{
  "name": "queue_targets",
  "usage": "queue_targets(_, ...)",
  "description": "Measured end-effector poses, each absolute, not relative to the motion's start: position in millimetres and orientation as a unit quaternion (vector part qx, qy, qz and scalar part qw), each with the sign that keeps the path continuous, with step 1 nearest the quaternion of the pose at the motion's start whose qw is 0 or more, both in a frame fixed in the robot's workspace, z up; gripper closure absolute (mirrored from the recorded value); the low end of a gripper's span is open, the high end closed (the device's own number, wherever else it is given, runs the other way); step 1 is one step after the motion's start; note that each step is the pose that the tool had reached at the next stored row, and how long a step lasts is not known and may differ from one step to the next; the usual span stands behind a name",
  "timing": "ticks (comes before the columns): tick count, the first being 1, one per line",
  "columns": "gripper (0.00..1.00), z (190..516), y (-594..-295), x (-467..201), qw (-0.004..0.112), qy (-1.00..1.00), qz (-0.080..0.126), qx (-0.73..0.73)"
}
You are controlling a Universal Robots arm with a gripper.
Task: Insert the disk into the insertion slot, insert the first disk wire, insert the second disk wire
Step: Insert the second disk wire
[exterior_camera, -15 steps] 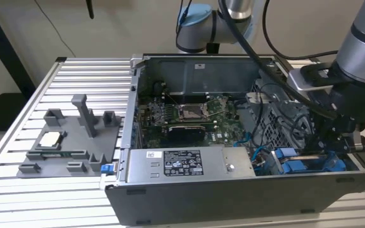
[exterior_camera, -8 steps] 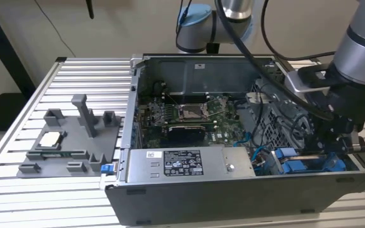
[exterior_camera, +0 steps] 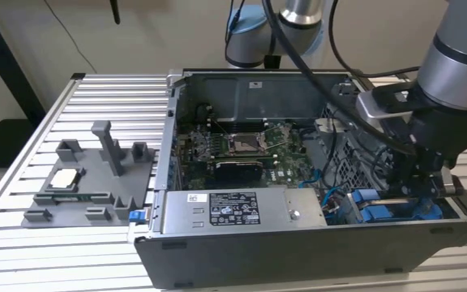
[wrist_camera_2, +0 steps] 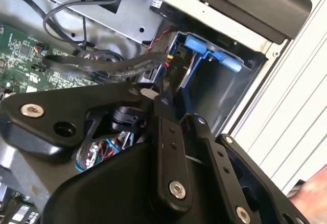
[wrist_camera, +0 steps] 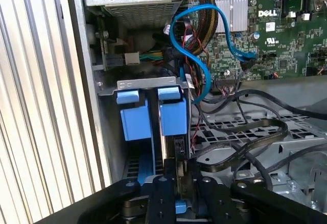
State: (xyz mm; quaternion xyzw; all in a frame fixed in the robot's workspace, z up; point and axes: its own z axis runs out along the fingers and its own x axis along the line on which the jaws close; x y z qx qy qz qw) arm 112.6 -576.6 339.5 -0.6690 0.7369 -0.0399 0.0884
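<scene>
Your disk (wrist_camera: 173, 117) stood on edge in the insertion slot (wrist_camera: 110, 132), at the corner of the computer case (exterior_camera: 298, 255) nearest the exterior view's right. Its blue frame showed above the slot's rails in the first wrist view, just beside a second blue carrier (wrist_camera: 134, 117) in the neighbouring bay. By my reading you were in the first step, pressing the disk home, and neither wire looked plugged in yet. The next move would have called for a straight, square push along the rails with no tilt, since the fit is close.

Your gripper (wrist_camera: 176, 183) was directly over the disk, its fingers closed narrowly on the disk's top edge, so you had hold of it between the two black links.

The first wrist view gave you what the others did not: the blue cable (wrist_camera: 204, 45) looping loose from the circuit board (wrist_camera: 265, 35) toward the bay, its end hanging free just beside the disk, and a bundle of black cables (wrist_camera: 245, 137) lying across the perforated metal close by. The second wrist view showed the blue latch (wrist_camera_2: 212, 53) at the slot's far wall and the black case edge beyond it. The exterior view alone showed the grey parts tray (exterior_camera: 87, 182) out on the slatted table (exterior_camera: 22, 255), well apart from the work.
</scene>
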Motion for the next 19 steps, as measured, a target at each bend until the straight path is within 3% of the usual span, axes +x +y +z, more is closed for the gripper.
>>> queue_targets(1, 0.70, 339.5, -576.6, 111.7, 0.089, 0.737, -0.040, -0.669)
queue_targets(19, 0.70, 360.6, -576.5, 109.6, 0.088, 0.738, -0.041, -0.668)
